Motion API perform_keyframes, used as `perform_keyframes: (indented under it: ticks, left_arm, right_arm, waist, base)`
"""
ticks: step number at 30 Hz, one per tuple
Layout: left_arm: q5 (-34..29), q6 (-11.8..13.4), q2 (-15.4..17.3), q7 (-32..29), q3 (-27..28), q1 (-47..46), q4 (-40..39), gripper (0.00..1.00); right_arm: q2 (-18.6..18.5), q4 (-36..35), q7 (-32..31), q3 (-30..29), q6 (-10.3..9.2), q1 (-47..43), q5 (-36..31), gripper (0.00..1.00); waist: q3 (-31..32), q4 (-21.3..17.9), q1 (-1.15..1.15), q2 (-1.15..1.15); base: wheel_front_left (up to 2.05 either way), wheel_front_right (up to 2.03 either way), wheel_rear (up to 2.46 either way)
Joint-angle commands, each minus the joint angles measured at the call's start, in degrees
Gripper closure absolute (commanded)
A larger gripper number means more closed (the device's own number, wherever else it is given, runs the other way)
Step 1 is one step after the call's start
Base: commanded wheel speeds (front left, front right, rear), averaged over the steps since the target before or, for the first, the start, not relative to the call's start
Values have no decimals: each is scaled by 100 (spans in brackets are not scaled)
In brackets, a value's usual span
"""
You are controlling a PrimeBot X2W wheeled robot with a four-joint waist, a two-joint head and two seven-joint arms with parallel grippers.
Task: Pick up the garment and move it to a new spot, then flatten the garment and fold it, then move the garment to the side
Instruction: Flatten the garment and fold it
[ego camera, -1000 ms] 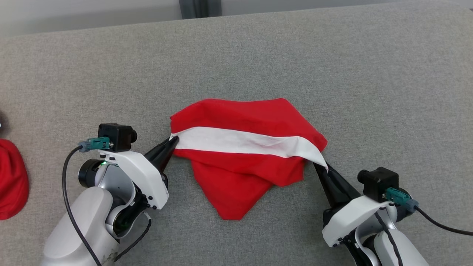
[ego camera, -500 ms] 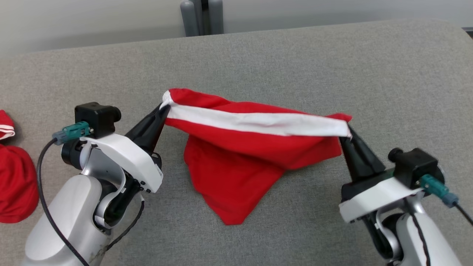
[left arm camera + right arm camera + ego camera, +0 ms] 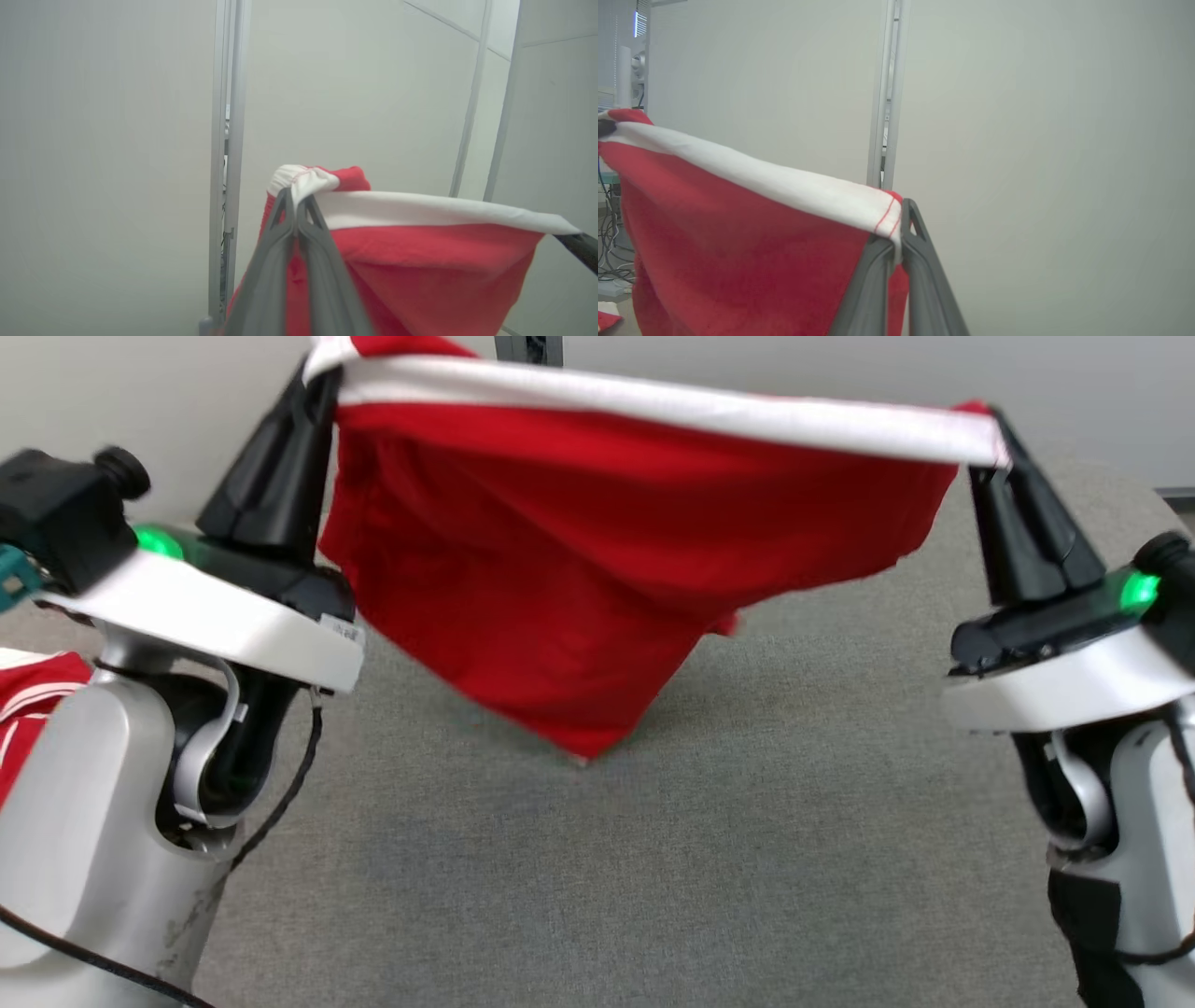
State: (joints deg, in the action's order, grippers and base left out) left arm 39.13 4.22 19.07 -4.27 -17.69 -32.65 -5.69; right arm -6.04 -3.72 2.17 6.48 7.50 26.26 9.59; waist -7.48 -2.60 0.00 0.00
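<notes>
The garment [image 3: 42, 695], red with white-and-red striped trim, lies at the left edge of the head view, mostly hidden behind my left arm. Neither gripper touches it. Between my grippers hangs a different red cloth [image 3: 597, 569] with a broad white band [image 3: 672, 406] along its top, stretched taut. My left gripper [image 3: 317, 369] is shut on the band's left corner [image 3: 299, 179]. My right gripper [image 3: 994, 425] is shut on its right corner [image 3: 882, 212]. The cloth's lowest tip [image 3: 583, 751] hangs just above the grey surface [image 3: 653, 877].
The grey fabric surface stretches under and ahead of the hanging cloth. A pale wall [image 3: 1027, 383] with a dark upright post [image 3: 532, 347] stands behind it. Cables [image 3: 607, 252] lie on the floor far left in the right wrist view.
Both grippers have risen and spread, lifting the white-banded cloth off the grey surface until it hangs free. The head view has shifted too.
</notes>
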Motion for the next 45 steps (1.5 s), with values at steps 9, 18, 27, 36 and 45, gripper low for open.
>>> perform_keyframes:
  ticks: [9,18,27,36,45]
  left_arm:
    - [-351,263,135,-92,20,-452,-689,100]
    - [-275,367,91,-265,-44,-371,-698,100]
    - [-101,-37,-126,-235,-111,-1487,837,100]
    - [-243,-479,-513,4,-237,-3504,3406,100]
    - [-492,-1055,-911,1402,-477,-4956,5617,100]
  right_arm:
    - [-111,-417,-172,-112,-2,637,-50,100]
    - [-64,-273,-429,-78,-2,760,300,100]
    - [-268,1357,-338,111,-2,2071,940,100]
    - [-359,3728,190,430,-4,4379,1047,100]
    - [-100,5794,1133,685,-8,6159,1000,100]
  waist:
    - [413,56,0,0]
    - [408,52,0,0]
    - [-53,61,0,0]
    - [-807,91,0,0]
    - [-1735,78,0,0]
  base:
    - [0,0,0]
    - [0,0,0]
    - [0,0,0]
    - [0,0,0]
    - [0,0,0]
